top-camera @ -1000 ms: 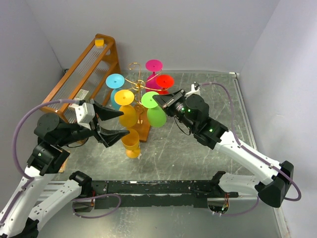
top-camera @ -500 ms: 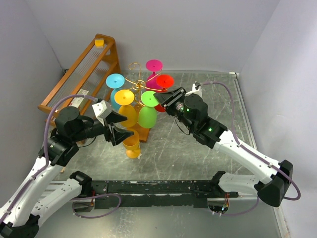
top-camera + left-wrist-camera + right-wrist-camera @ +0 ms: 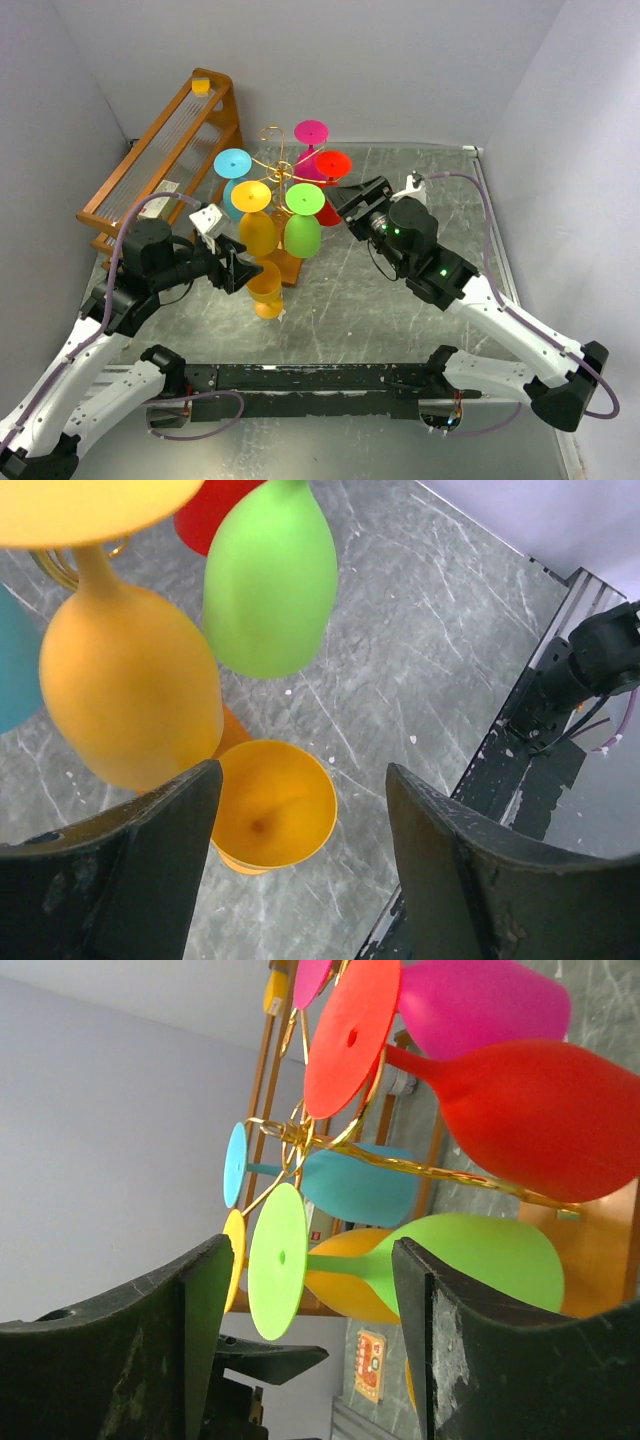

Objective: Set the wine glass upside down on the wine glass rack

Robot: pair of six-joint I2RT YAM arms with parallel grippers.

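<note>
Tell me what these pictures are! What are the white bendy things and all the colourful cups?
They are two robot arms bolted to a table. One picture looks down from above. The other two come from cameras on each wrist, so the dark shapes at the edges are fingers. The gold wire tree is the wine glass rack. Coloured glasses hang on it upside down, like the green glass and the red glass. An orange glass sits below by its base, not hung. The left gripper and right gripper are both open and hold nothing. A wooden shelf stands behind.

green wine glass (image 3: 302, 236): inverted on wine glass rack (image 3: 293, 266) | right claw (image 3: 344, 198): beside it
</note>
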